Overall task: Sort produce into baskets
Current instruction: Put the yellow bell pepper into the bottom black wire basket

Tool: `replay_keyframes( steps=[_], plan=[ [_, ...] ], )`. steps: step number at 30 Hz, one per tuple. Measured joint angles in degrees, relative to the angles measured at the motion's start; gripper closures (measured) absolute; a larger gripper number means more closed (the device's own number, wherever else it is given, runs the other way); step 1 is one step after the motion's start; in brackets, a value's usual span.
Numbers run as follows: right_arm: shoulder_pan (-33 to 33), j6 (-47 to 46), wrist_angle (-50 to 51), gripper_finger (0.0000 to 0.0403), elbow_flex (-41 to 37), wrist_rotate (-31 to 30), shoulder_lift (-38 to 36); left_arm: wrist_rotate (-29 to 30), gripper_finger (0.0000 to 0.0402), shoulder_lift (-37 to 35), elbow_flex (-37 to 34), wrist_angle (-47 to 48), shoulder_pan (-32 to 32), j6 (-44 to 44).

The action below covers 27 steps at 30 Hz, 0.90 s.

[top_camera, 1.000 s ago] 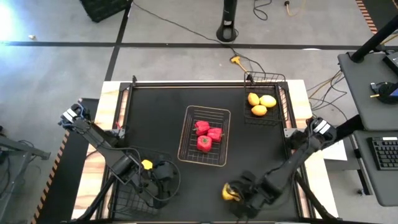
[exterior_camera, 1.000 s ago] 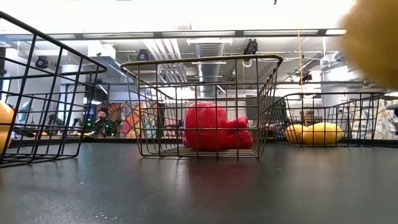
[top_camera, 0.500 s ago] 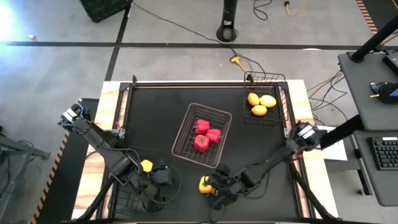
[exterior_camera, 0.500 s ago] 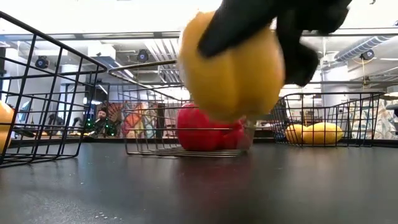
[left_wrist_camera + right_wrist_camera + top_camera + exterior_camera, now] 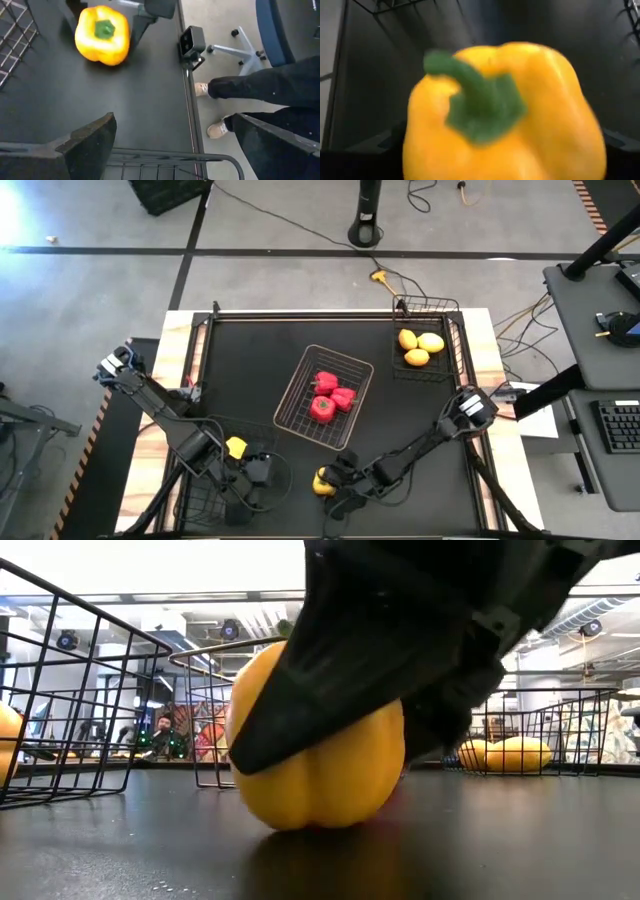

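A yellow bell pepper (image 5: 315,775) stands near the table's front edge, between the fingers of my right gripper (image 5: 333,483), whose arm reaches in from the right. My left gripper (image 5: 175,150) hangs open over the black basket (image 5: 205,490) at the front left, where another yellow pepper (image 5: 236,447) lies. The paler basket (image 5: 300,385) in the middle holds three red peppers (image 5: 328,395). A black basket (image 5: 447,340) at the far right holds three lemons (image 5: 418,346). My right gripper has the yellow pepper's body between its two fingers, which slant down at it from the table's right. One finger (image 5: 300,710) lies across the pepper's near side. The pepper stands on its bottom lobes (image 5: 320,820) on the table, green stem (image 5: 475,95) up toward the wrist.
Bare black tabletop (image 5: 240,370) lies between the baskets. The table's near edge runs close beside the pepper, with a small black camera (image 5: 192,42) mounted on it. A person's legs (image 5: 260,90) and a chair base show on the floor beyond that edge.
My right gripper has gone toward the table's left edge and down with the yellow pepper, which was in the air and now stands on the table. The paler basket with the red peppers has turned about, its near end sliding left.
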<state>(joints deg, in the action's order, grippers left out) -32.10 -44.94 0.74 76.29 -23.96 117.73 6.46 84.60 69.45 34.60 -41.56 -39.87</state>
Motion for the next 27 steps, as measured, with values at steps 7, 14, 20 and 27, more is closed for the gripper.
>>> replay_keyframes(
  steps=[7,14,20,27],
  plan=[
    [0.15,0.60,11.03,0.0033,7.13,1.42,1.25,-0.02,0.0020,-0.09,0.11,-0.26,1.18,2.17],
    [0.13,-0.57,16.30,0.0032,11.80,6.02,0.55,2.18,0.0020,0.42,3.32,-0.50,4.90,7.96],
    [0.15,-2.20,18.66,0.0032,11.71,9.31,0.51,5.02,0.0020,1.93,4.83,-0.68,6.60,12.57],
    [0.26,-4.43,21.50,0.0032,12.27,11.06,-0.09,5.78,0.0020,3.85,4.77,-0.72,7.50,12.48]
  ],
)
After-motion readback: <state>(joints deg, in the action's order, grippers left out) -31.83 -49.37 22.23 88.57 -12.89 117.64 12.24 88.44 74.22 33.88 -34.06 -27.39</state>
